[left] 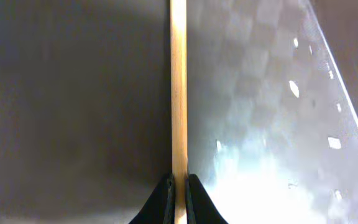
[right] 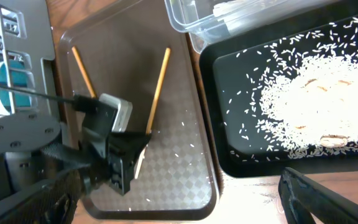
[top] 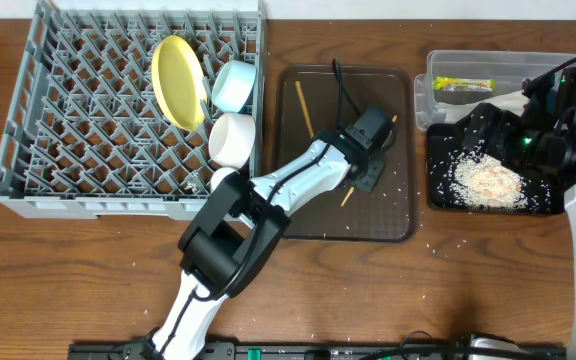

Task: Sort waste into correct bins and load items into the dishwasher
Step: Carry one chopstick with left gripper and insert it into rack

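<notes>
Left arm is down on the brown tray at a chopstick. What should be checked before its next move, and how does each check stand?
1. Grip: the left gripper pinches the chopstick, fingers either side: ok.
2. Chopstick lifted off the brown tray: cannot tell.
3. The second chopstick lies apart from the grip: ok.
4. Free pegs in the dish rack: ok.
5. The right gripper is away, over the black tray: ok.

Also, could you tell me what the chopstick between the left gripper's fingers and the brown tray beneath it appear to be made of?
The chopstick looks like wood or bamboo: it is pale tan and matte, with faint lengthwise streaks. The brown tray seems to be semi-glossy plastic: its surface carries a fine embossed diamond pattern and throws back bright glare.
</notes>
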Action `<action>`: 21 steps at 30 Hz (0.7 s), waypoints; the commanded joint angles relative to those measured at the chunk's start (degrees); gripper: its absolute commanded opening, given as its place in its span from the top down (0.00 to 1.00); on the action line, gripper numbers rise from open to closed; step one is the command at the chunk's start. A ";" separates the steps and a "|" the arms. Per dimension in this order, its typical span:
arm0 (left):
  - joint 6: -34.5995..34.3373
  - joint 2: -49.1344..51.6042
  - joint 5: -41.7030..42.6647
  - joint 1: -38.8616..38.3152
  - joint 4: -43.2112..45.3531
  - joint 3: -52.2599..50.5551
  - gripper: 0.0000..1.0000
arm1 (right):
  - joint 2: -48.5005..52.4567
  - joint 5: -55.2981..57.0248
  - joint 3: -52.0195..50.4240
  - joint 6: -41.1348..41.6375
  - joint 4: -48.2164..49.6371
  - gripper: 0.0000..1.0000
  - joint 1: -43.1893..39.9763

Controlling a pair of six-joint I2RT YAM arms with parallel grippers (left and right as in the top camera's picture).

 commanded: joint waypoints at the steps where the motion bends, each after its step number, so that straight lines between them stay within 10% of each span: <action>1: -0.76 -5.68 0.74 0.13 -0.66 -0.52 0.93 | 0.04 -0.22 0.87 0.61 -0.07 0.01 -0.48; 21: -4.37 -31.67 -20.81 20.35 -19.26 -1.01 0.92 | 0.04 -0.24 0.87 0.61 -0.07 0.01 -0.46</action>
